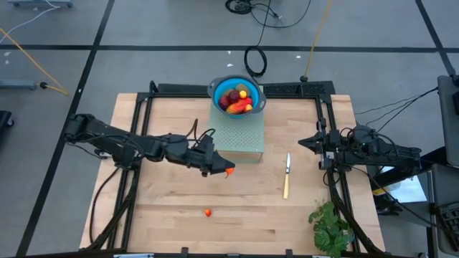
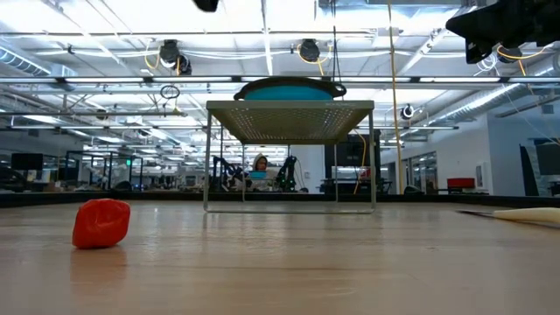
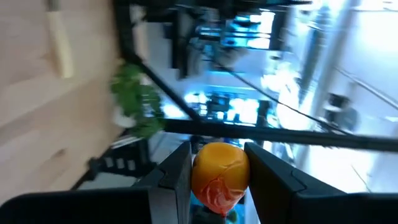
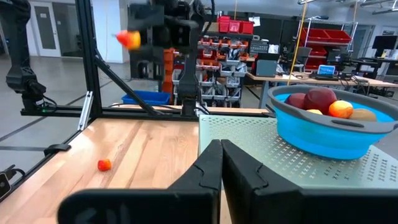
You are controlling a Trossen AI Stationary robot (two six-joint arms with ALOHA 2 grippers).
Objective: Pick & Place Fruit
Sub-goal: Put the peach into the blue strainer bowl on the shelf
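Note:
My left gripper hovers above the table's middle, just in front of the perforated stand, and is shut on a tiny orange-red fruit. A second tiny orange-red fruit rests on the wood nearer the front edge and shows large in the low view. The blue bowl stands on the stand's far end and holds several fruit pieces. At the right side, my right gripper is shut with nothing in it. My left gripper pinches the tiny orange-red fruit by its two opposite sides between the two fingers. The fingers lie level and point toward the table's right edge. The fruit is lifted clear of the table.
A pale-handled knife lies right of the stand. A green leafy bunch sits at the front right corner. A black frame borders the table's left, far and right sides. Bare wood stretches between the stand and the front edge.

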